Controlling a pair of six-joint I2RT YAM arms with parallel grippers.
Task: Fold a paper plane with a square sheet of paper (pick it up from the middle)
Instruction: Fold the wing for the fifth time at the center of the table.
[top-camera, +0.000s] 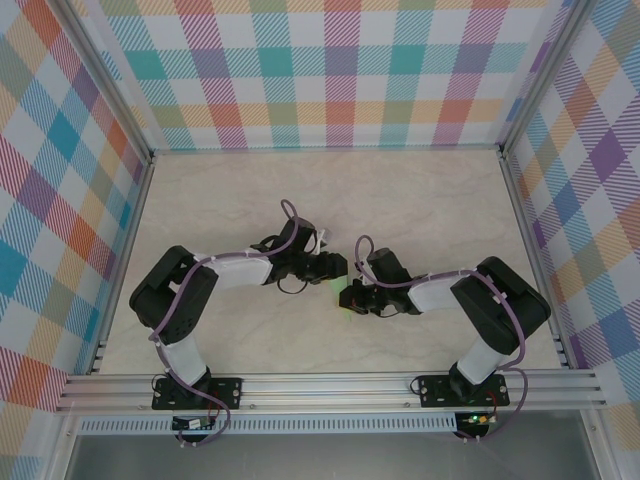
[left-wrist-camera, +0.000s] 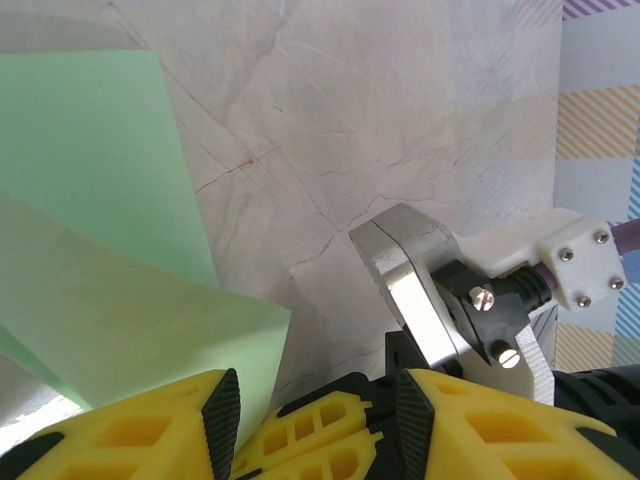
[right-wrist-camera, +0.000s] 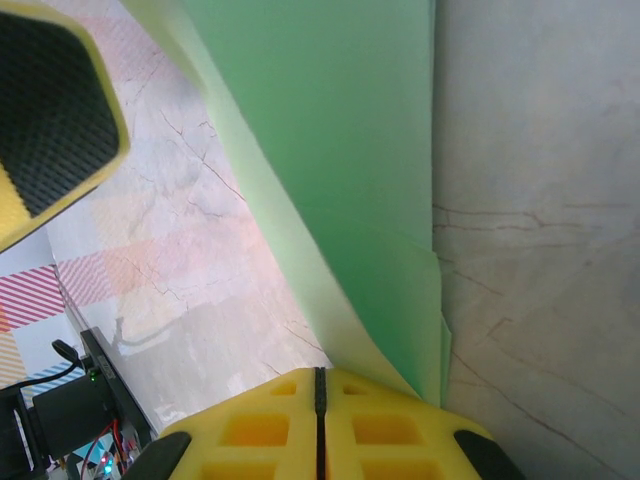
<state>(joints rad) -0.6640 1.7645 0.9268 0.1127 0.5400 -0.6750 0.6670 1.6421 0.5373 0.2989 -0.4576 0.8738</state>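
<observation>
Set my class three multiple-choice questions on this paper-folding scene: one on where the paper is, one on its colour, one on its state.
1. Where is the sheet of paper?
A) against the far wall
B) in the middle of the table, where the left gripper and right gripper meet
C) on the front rail

2. What colour is it?
A) pale green
B) white
C) orange

3. What state is it in?
A) one flat layer
B) crumpled into a ball
C) folded, with layers overlapping

Answers:
1 B: the top view shows both grippers meeting mid-table, and each wrist view has the paper at its own fingers.
2 A: both wrist views show mint green.
3 C: the left wrist view shows one layer lying over another.
</observation>
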